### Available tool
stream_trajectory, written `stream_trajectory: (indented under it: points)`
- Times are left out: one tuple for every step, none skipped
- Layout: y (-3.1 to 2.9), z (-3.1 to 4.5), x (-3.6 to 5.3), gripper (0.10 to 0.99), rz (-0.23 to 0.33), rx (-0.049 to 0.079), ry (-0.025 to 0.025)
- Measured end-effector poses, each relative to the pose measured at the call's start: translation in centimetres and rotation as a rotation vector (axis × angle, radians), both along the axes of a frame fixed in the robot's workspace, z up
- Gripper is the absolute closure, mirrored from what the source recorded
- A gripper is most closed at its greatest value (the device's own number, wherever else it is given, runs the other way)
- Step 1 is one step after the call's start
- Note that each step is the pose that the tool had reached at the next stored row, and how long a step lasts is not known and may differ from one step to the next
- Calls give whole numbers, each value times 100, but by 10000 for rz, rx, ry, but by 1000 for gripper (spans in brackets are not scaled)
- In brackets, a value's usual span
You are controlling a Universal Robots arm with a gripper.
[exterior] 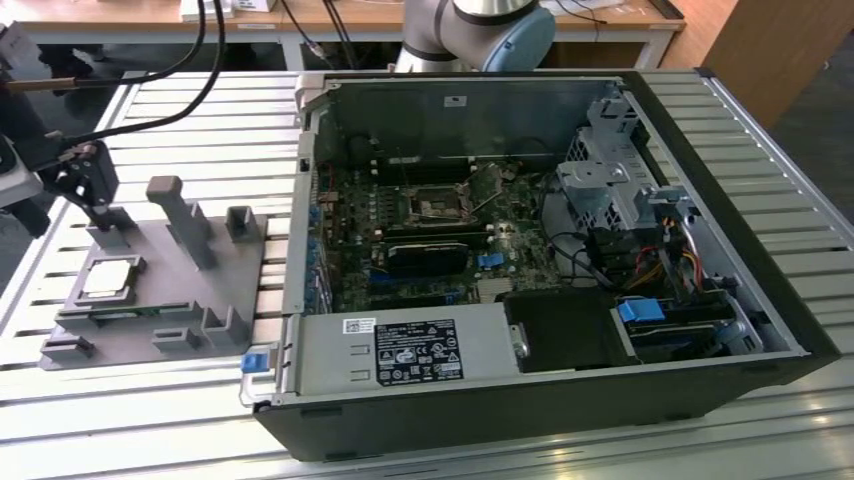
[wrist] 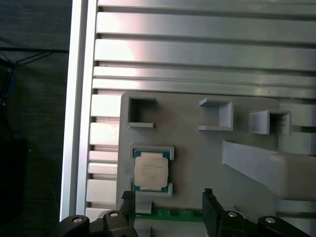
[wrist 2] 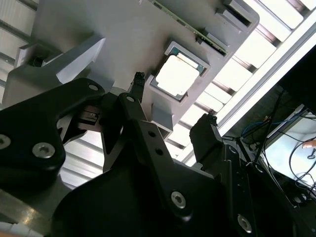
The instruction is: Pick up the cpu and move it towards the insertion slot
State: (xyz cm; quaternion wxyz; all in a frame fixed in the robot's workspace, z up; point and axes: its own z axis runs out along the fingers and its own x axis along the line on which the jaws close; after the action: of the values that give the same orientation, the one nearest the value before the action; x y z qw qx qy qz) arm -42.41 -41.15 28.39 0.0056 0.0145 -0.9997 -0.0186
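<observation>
The cpu (exterior: 110, 279) is a silvery square chip lying flat in a pocket of the grey plastic fixture (exterior: 200, 300) at the exterior view's left. In both wrist views the cpu (wrist: 151, 170) (wrist 2: 178, 75) sits just ahead of the fingertips. My gripper (exterior: 95, 208) hangs over the fixture a little above the chip, open, with nothing between its fingers (wrist: 168, 198) (wrist 2: 174, 106). The insertion slot (exterior: 437, 205) is a dark square socket with a metal frame on the green board inside the opened computer case.
The fixture carries upright posts (exterior: 182, 220) and small brackets (wrist: 217, 114) close to the gripper. The computer case (exterior: 534, 400) lies open on the slatted metal table (exterior: 160, 110), with its wall between the fixture and the board. Cables (exterior: 200, 60) hang at the back left.
</observation>
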Motion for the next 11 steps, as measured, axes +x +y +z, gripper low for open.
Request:
stream_trajectory:
  points:
    - [0, -8, -1, 439, 0, -1, 1]
    - [0, -16, -1, 439, 0, -1, 1]
    - [0, -23, -1, 439, 0, -1, 1]
    - [0, -30, -2, 439, 0, -1, 1]
    - [0, -37, -3, 439, 0, -1, 1]
    - [0, -46, -3, 439, 0, -1, 1]
    - [-1, -55, -5, 439, 0, -1, 1]
    - [-2, -65, -8, 439, 1, -1, 2]
    - [-4, -78, -11, 439, 0, -1, 1]
    - [-6, -91, -14, 439, 1, -1, 1]
    - [-7, -104, -16, 439, 1, -1, 2]
